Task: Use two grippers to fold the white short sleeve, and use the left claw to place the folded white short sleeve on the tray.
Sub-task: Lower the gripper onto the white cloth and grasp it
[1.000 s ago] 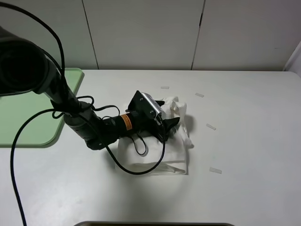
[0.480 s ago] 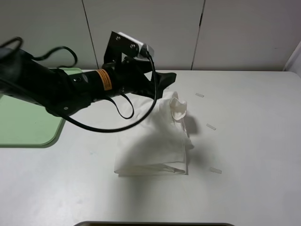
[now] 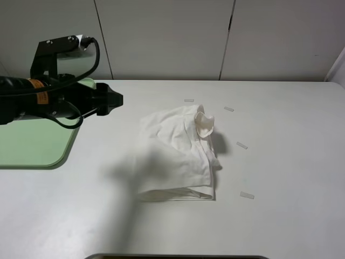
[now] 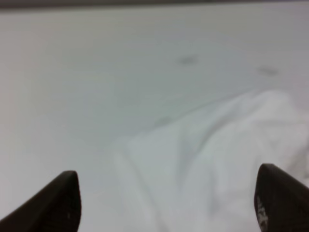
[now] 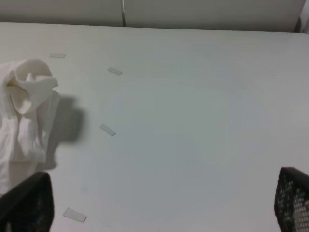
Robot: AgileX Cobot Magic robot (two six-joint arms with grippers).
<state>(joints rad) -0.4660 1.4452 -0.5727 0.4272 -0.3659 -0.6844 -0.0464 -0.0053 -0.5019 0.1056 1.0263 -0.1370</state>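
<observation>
Both claws open w/ nothing held; left claw (image 3: 116,99) raised btwn tray (image 3: 32,156) & shirt (image 3: 175,154).

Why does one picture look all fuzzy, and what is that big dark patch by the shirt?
The left wrist view is out of focus: the white short sleeve looks soft and smeared there. In the exterior high view the dark patch is a shadow, probably cast by the raised left arm, falling on the table and the shirt's edge. The right wrist view is sharper, with a small shadow beside the shirt's collar.
</observation>
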